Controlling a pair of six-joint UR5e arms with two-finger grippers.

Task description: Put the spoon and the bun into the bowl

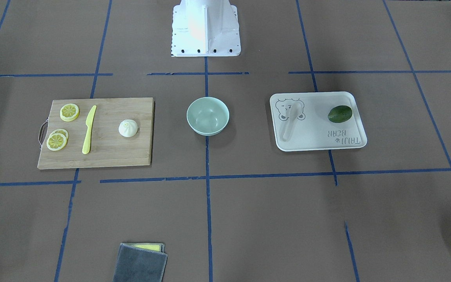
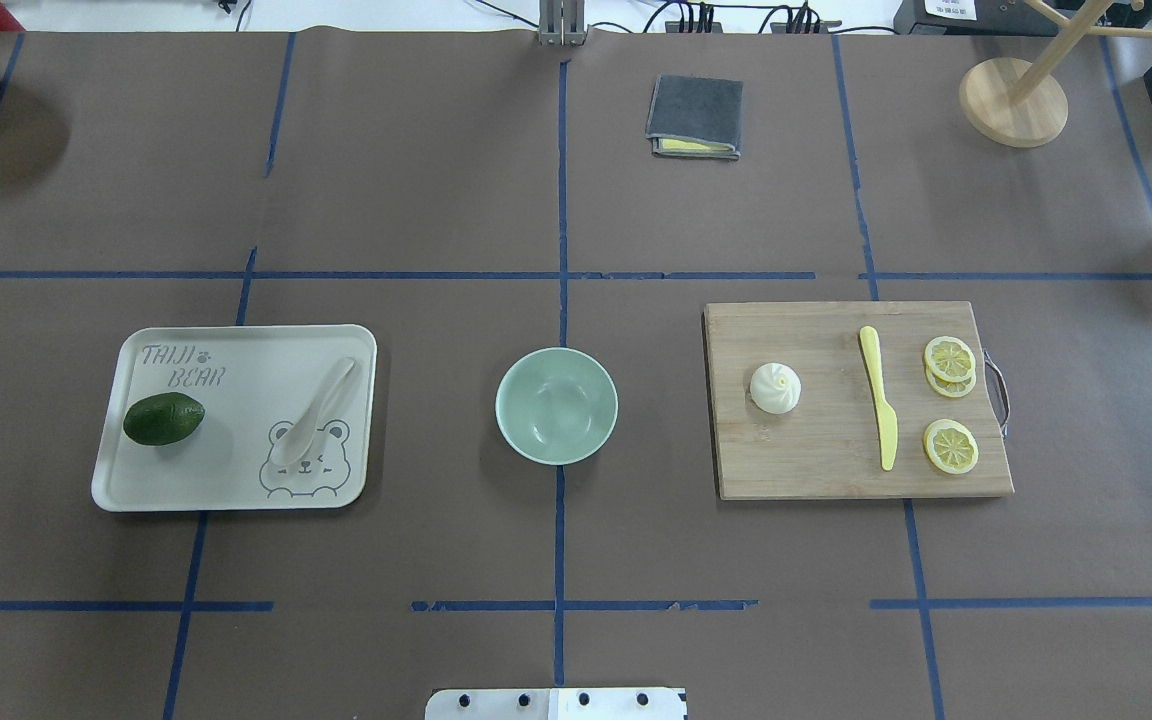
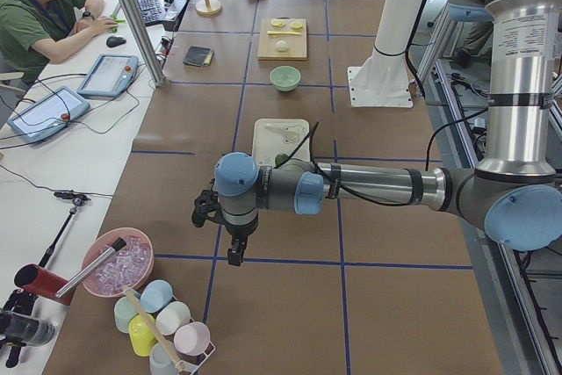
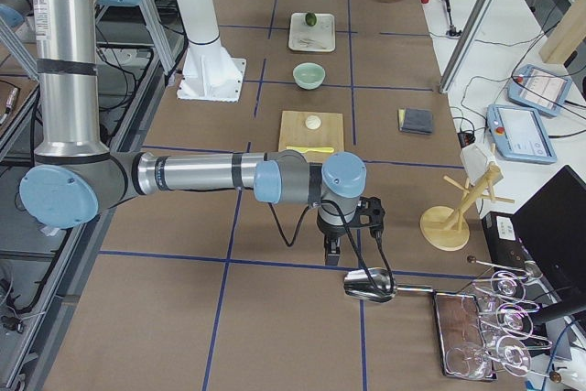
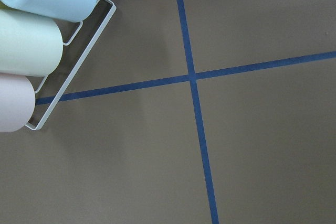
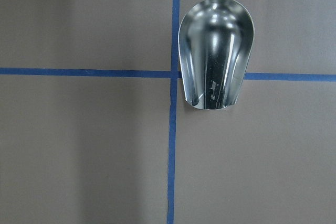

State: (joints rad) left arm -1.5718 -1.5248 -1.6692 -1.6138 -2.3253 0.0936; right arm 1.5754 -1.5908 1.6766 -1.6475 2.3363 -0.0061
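Observation:
The pale mint-green bowl (image 2: 556,405) stands empty at the table's middle. The off-white spoon (image 2: 314,410) lies on a white bear tray (image 2: 236,495) to the bowl's left in the overhead view. The white pleated bun (image 2: 775,387) sits on a wooden cutting board (image 2: 836,470) to the bowl's right. My left gripper (image 3: 235,252) hangs over bare table far from the tray, seen only in the exterior left view. My right gripper (image 4: 331,249) hangs far from the board, seen only in the exterior right view. I cannot tell whether either is open or shut.
A green avocado (image 2: 163,418) lies on the tray. A yellow knife (image 2: 879,410) and lemon slices (image 2: 950,445) lie on the board. A grey cloth (image 2: 695,117) lies at the far side. A metal scoop (image 6: 216,59) lies under the right wrist; a cup rack (image 5: 37,51) is under the left.

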